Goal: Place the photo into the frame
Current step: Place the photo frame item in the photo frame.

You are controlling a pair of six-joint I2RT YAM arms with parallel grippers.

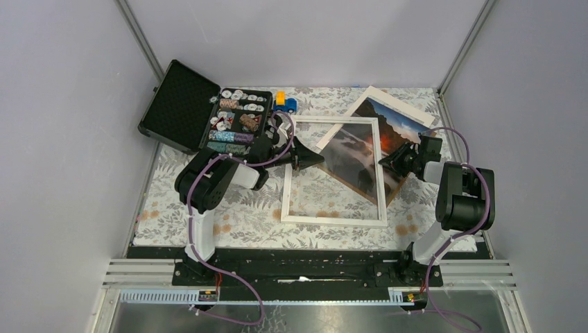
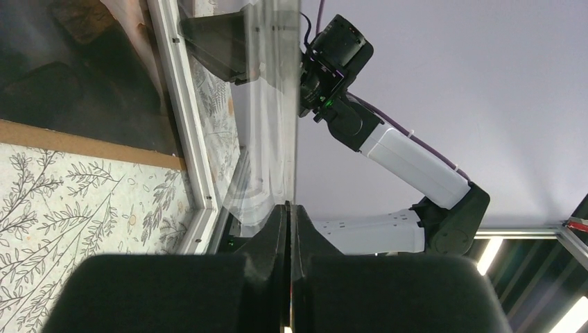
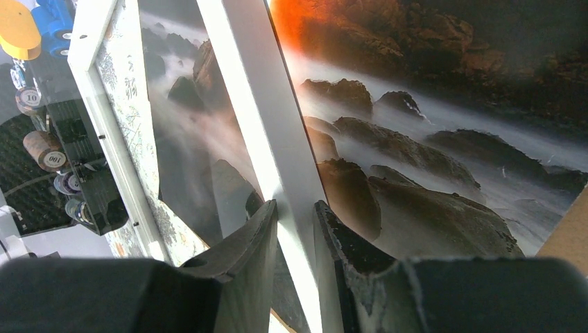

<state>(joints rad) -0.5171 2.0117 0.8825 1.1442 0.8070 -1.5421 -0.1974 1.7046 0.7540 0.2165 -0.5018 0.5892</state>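
Two grippers work on one white frame (image 1: 334,220). The right gripper (image 3: 295,209) clamps the frame's right rail, and the left gripper (image 1: 320,159) is pinched tight on the edge of one clear pane (image 2: 270,104). One photo (image 1: 395,128) lies slanted beneath the frame, directly under the right gripper. One chip (image 3: 28,97) reads "10".

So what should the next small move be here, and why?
Probably draw the clear pane a little further left, then let it go, while the right gripper holds the frame still. The right gripper is clamped on its right rail, the left gripper is shut on a thin clear pane, and the photo lies askew beneath, crossing under that rail, so it can't seat yet.
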